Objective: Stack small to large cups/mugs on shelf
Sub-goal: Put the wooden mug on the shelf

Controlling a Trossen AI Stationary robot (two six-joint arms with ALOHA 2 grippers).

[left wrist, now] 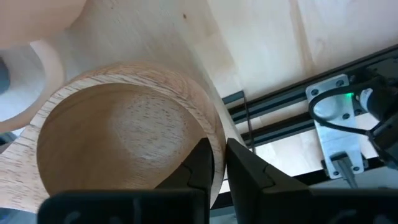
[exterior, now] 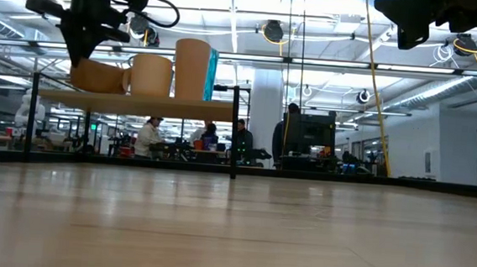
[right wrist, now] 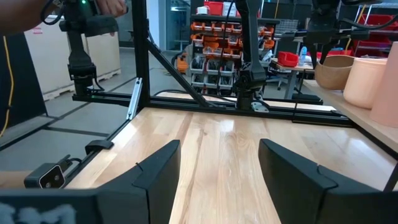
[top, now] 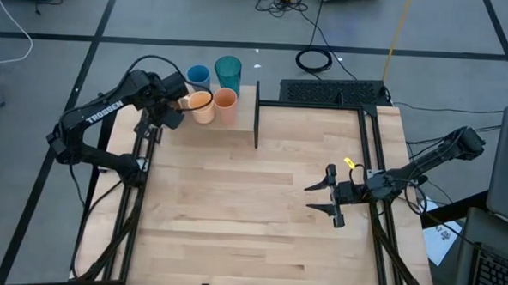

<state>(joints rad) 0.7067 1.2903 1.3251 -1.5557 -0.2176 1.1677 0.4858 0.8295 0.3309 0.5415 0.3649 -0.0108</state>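
Observation:
On the raised shelf (exterior: 140, 103) at the table's far left stand a blue cup (top: 197, 74), a teal tumbler (top: 228, 71), an orange cup (exterior: 192, 67) and a peach mug (exterior: 150, 74), each on its base. Left of the mug is a tan wooden cup (exterior: 98, 75). My left gripper (left wrist: 219, 163) is shut on it from above. My right gripper (top: 329, 197) hangs open over the table's right side, level, with nothing between its fingers (right wrist: 155, 171). My left gripper pinches the tan cup's rim wall (left wrist: 216, 146), one finger inside the cup and one outside. The fingers point down from above. The cup is tipped, its base not level with the shelf board; whether it rests on the board I cannot tell.
A black upright post (top: 257, 117) marks the shelf's right end. A black keyboard (top: 333, 93) lies beyond the far edge. The bare wooden tabletop (top: 233, 219) spreads between the two arms. People sit in the room behind (exterior: 150, 136).

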